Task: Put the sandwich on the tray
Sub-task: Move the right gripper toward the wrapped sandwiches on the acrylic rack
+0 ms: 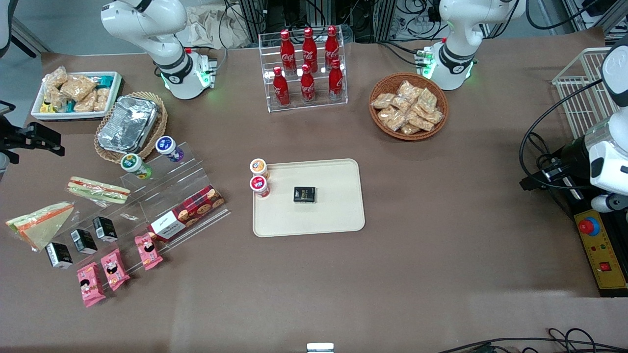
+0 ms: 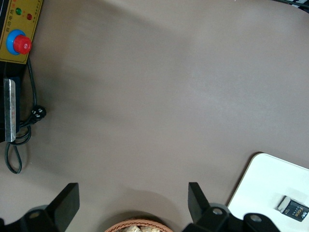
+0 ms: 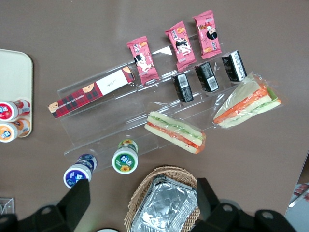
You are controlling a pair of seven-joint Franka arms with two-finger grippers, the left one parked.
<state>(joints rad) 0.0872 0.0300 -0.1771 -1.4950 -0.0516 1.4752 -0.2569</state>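
Note:
The sandwich [image 1: 41,225] [image 3: 246,104] is a triangular wedge in clear wrap with orange and green layers. It lies on the clear acrylic stand at the working arm's end, beside three small black boxes [image 1: 83,241]. The cream tray [image 1: 333,215] [image 3: 14,72] [image 2: 270,179] sits mid-table and carries a black box [image 1: 304,194], with two capped cups [image 1: 259,177] at its edge. My gripper [image 1: 46,141] [image 3: 143,193] hangs high above the foil container [image 3: 169,205], open and holding nothing, well apart from the sandwich.
A long narrow wrapped sandwich [image 1: 98,190] [image 3: 175,131] lies on a clear acrylic stand [image 1: 171,196] with a cookie box, two cups and pink packets. A foil container in a wicker basket [image 1: 128,123], a white snack bin [image 1: 76,93], a cola rack [image 1: 306,68] and a snack basket [image 1: 408,105] stand farther back.

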